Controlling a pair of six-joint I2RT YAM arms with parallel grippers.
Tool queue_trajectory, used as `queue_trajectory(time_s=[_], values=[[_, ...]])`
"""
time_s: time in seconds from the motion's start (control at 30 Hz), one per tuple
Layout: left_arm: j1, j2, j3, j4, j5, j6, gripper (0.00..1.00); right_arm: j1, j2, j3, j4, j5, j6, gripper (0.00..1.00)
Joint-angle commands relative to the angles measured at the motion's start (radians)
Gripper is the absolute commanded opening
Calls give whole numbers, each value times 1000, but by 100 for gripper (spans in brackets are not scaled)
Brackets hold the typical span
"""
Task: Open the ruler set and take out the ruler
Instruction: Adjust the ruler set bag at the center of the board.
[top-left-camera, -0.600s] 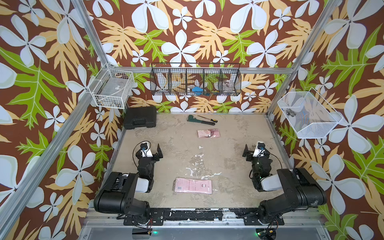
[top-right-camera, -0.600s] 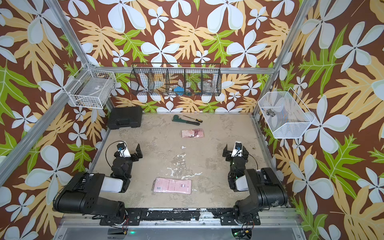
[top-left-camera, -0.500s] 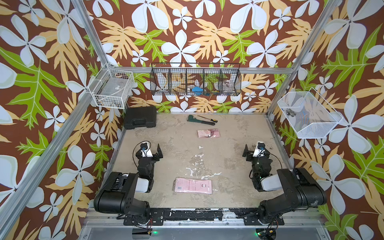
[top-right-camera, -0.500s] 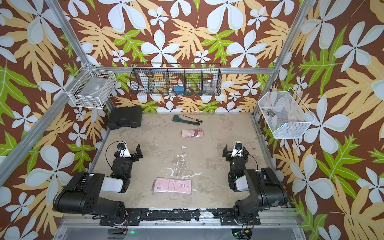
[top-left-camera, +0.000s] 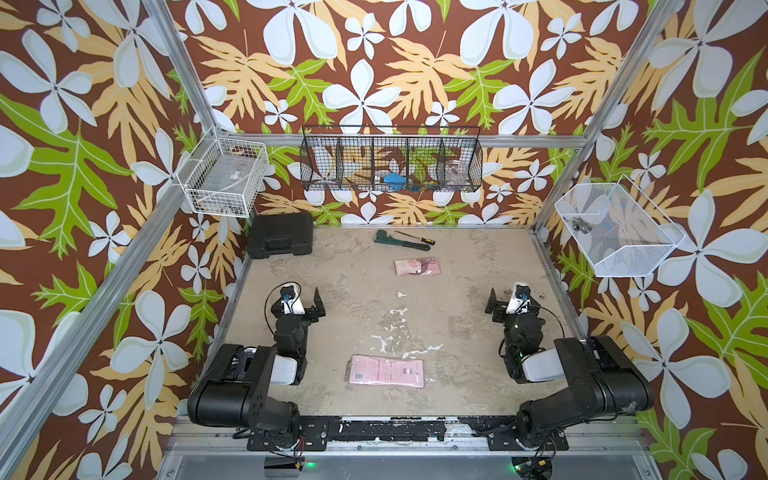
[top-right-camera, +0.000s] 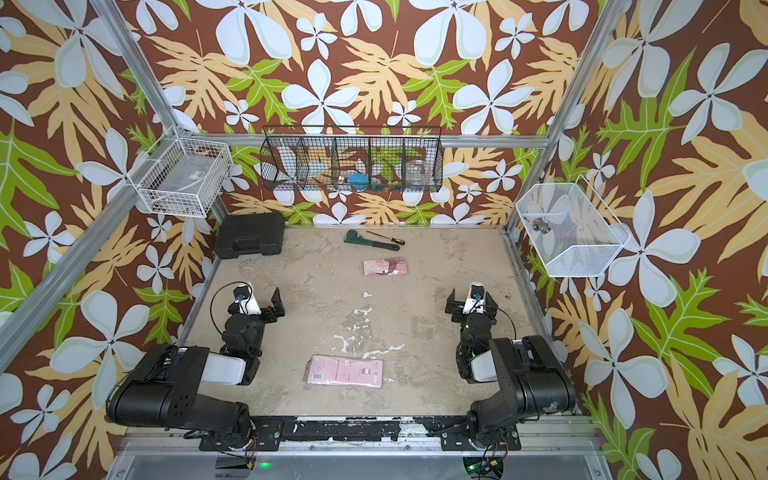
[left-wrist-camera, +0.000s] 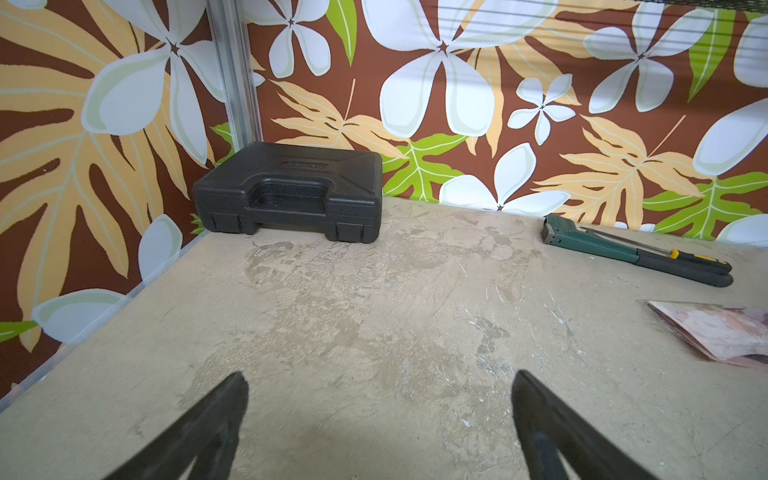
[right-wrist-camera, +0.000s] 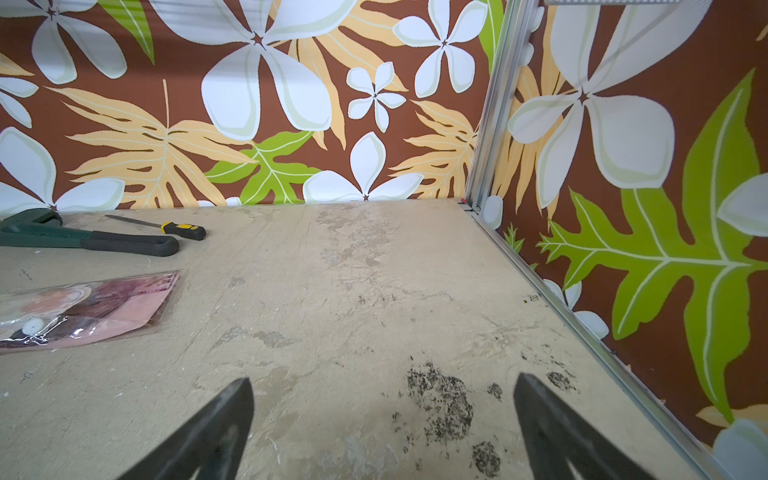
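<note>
Near the front edge of the worktop (top-left-camera: 457, 332), between the two folded arms, lies what is most likely the ruler set (top-left-camera: 386, 371): a long, flat pink pack with a barcode at one end. The print is too small to read. It lies flat, and nothing touches it.

Both arms are drawn back at their own sides and point toward the rear wall. The left gripper (left-wrist-camera: 379, 376) hangs well above bare worktop. Its fingers (left-wrist-camera: 224, 411) are spread wide with nothing between them. The right gripper (right-wrist-camera: 384, 378) is in the same posture over a dark-speckled patch, its fingers (right-wrist-camera: 540, 411) likewise spread wide and holding nothing. Each gripper is well apart from the ruler set.

Farther back, near the middle, lies a smaller pink pouch (top-left-camera: 417, 266). In the right wrist view it shows as a clear sleeve with pink contents and a round white snap. Behind it, close to the rear wall, a green wrench (top-left-camera: 399, 242) lies just beside a screwdriver (top-left-camera: 415, 237) with a yellow-and-black handle. A closed black case (top-left-camera: 280, 241) sits flat in the rear left corner.

Three baskets hang above the worktop. A white wire basket (top-left-camera: 222, 183) is on the left, a black divided basket (top-left-camera: 390, 164) is along the rear wall, and a white mesh basket (top-left-camera: 615, 232) is on the right.
</note>
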Motion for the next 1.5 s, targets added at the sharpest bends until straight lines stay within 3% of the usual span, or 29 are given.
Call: queue_trajectory(time_s=[0.0,0.07,0.1,0.13,0.17,0.2,0.23,0.3,0.33,0.37,0.43,0.53,0.63,0.73,1.0,1.07,1.2,1.47], values=[[-19,-55,4,-21,-43,13,100,63,-107,62,-160,162,-39,100],[-106,-153,43,-144,-225,62,100,110,-210,186,-409,225,-50,100],[-180,-218,73,-223,-347,76,100,111,-244,226,-422,262,98,100],[-224,-290,120,-312,-445,-15,100,105,-261,258,-447,246,296,100],[-230,-356,160,-452,-398,-131,100,85,-261,280,-467,81,403,100],[-231,-409,188,-546,-321,-250,100,51,-242,311,-440,-205,498,100],[-243,-436,196,-583,-249,-343,100,52,-214,354,-447,-398,596,100],[-271,-443,232,-687,-127,-475,97,122,-145,462,-510,-641,651,100],[-284,-438,270,-784,-61,-504,89,177,-125,520,-597,-717,607,99],[-298,-438,294,-871,-14,-516,82,238,-123,556,-691,-722,552,98],[-347,-472,292,-1000,63,-545,78,372,-138,566,-838,-671,411,94],[-416,-529,258,-1119,176,-625,67,456,-120,526,-876,-722,371,92],[-515,-495,269,-1237,222,-673,71,462,-64,506,-878,-823,386,84],[-557,-401,305,-1306,293,-670,70,462,9,524,-917,-864,340,81],[-575,-263,292,-1307,445,-619,64,458,131,627,-1036,-835,316,77],[-578,-245,291,-1303,460,-602,61,450,168,651,-1053,-836,336,72],[-595,-294,266,-1300,433,-600,59,446,204,665,-1048,-858,372,68],[-623,-540,162,-1363,382,-666,57,447,198,627,-1060,-835,359,65]])
